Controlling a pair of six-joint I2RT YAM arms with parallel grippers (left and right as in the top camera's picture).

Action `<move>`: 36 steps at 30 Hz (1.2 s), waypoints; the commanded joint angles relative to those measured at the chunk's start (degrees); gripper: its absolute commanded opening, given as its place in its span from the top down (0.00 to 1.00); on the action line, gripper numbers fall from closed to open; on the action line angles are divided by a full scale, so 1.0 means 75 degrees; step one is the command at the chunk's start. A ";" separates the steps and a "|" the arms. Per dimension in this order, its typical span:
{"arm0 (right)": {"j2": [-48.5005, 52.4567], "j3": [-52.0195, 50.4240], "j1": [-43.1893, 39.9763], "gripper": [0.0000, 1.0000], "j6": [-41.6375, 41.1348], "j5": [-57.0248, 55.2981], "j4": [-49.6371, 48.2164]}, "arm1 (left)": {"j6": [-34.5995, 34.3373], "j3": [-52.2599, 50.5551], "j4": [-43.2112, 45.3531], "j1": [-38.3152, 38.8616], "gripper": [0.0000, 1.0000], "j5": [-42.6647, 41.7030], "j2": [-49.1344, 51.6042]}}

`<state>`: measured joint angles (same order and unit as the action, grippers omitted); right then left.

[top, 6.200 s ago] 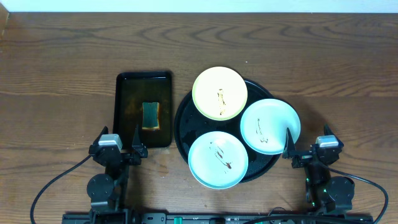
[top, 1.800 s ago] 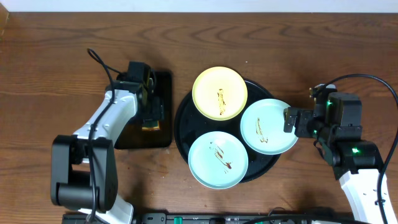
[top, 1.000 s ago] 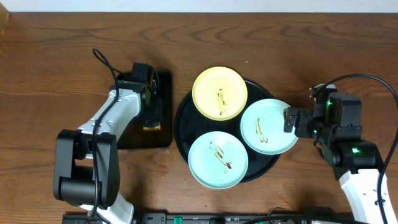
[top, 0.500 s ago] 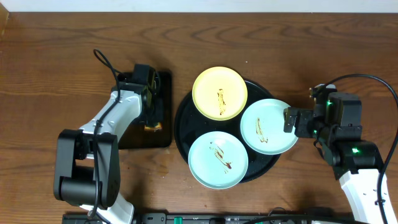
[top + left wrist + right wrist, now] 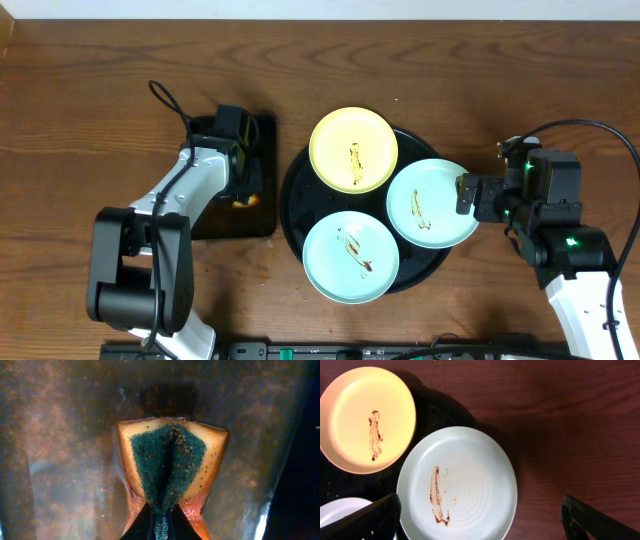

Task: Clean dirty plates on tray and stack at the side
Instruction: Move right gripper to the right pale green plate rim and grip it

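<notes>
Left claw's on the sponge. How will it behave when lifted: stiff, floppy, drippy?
Likely soft, not stiff: the sponge buckles into a crease where the left claw pinches it. It may be soaked and drip, since the small tray under it looks wet and glossy. The pinch is at one edge, so the free end may sag.

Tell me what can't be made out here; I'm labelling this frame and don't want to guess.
Green-yellow sponge: overhead view, the left arm covers all but one corner.
Left gripper: left wrist view, the bottom edge cuts off all but the fingertips pinching the sponge.
Front pale mint round plastic plate: right wrist view, cut off at the bottom-left corner, only a sliver shows.
</notes>
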<state>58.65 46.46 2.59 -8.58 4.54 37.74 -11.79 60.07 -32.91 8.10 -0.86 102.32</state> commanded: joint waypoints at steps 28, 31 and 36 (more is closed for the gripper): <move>-0.0009 0.0131 -0.0035 0.01 -0.0085 -0.1128 0.0236 | -0.0134 0.0143 0.0119 -0.0003 0.93 0.0615 -0.2906; 0.0096 0.0119 -0.0035 0.01 -0.0085 -0.1145 0.0300 | -0.0134 0.0143 0.0137 -0.0003 0.93 0.0647 -0.3284; 0.0641 0.0070 -0.0119 0.03 -0.0399 -0.0921 0.0402 | -0.0134 0.0143 0.0152 -0.0003 0.93 0.0699 -0.3669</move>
<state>60.99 46.46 2.59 -9.34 -2.85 40.77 -12.23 60.16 -32.10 8.10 3.07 76.34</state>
